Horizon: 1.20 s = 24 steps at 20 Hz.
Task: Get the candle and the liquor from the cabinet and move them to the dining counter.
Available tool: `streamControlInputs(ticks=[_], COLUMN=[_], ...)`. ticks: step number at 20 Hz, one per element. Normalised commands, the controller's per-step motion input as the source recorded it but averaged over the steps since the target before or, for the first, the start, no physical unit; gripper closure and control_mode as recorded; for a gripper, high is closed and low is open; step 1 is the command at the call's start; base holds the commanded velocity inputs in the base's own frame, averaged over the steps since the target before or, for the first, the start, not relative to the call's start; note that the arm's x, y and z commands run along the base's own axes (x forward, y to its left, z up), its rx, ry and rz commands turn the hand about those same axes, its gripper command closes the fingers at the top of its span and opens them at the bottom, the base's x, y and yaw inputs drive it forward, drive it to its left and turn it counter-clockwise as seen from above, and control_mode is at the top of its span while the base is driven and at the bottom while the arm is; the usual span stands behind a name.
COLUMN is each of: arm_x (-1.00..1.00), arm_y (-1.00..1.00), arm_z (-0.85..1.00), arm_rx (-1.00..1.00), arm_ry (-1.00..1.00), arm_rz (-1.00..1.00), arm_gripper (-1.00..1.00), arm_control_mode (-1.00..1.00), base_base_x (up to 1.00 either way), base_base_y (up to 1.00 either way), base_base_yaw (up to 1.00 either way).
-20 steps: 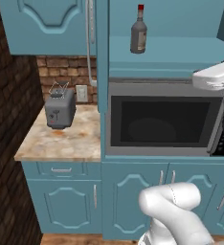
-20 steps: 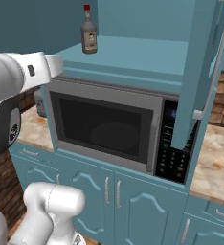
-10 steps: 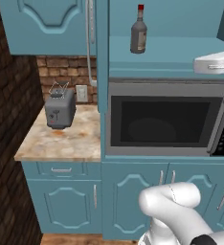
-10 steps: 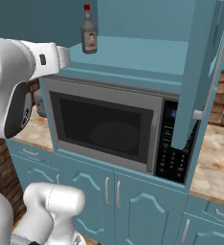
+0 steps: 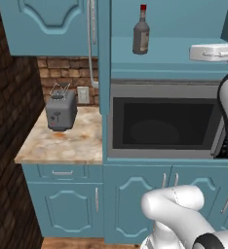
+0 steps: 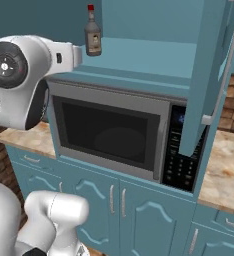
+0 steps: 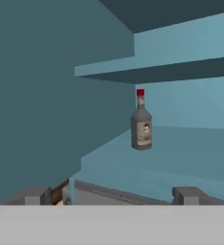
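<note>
Item one, nearest: my gripper (image 7: pixel 110 195), jaws spread wide and released, nothing between them; its two dark fingertips (image 7: pixel 35 195) stand far apart at the bottom of the hand view, well short of the shelf contents. Item two, just below and ahead of the hand: the front lip of the open cabinet (image 7: pixel 47 95), teal inside, its floor running away from me and a higher shelf crossing above. Item three, straight ahead and slightly right of the hand's centre line, well apart from it: the liquor (image 7: pixel 141 122), a dark grey bottle with a red cap, standing upright on the cabinet floor, pale label facing me. In the left base view I see the same liquor (image 5: pixel 141 32) on the shelf above the microwave (image 5: pixel 164 121), with my arm's white forearm (image 5: pixel 211 52) level with the shelf and off to the bottle's right. Item four, to the far right of the hand: the swung-open cabinet door (image 6: pixel 211 75), with a long silver handle. Item five, down and left, well apart: a toaster (image 5: pixel 61 109) on a small marble counter (image 5: pixel 62 146).
</note>
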Motion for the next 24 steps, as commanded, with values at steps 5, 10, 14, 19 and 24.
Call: streamControlInputs(ticks=[5, 10, 14, 19, 24], arm_x=[0.17, 0.22, 0.26, 0.21, 0.17], arm_y=[0.00, 0.00, 0.00, 0.00, 0.00], arm_z=[0.15, 0.19, 0.05, 0.00, 0.00], arm_rx=[0.01, 0.00, 0.00, 0.00, 0.00], arm_ry=[-0.24, -0.14, 0.03, 0.06, 0.04], arm_rz=[0.01, 0.03, 0.00, 0.00, 0.00], arm_gripper=[-1.00, -1.00, -1.00, -1.00, -1.00], arm_control_mode=[-1.00, -1.00, -1.00, -1.00, -1.00], base_base_x=[0.00, 0.00, 0.00, 0.00, 0.00], base_base_y=[0.00, 0.00, 0.00, 0.00, 0.00], base_base_yaw=[0.00, 0.00, 0.00, 0.00, 0.00])
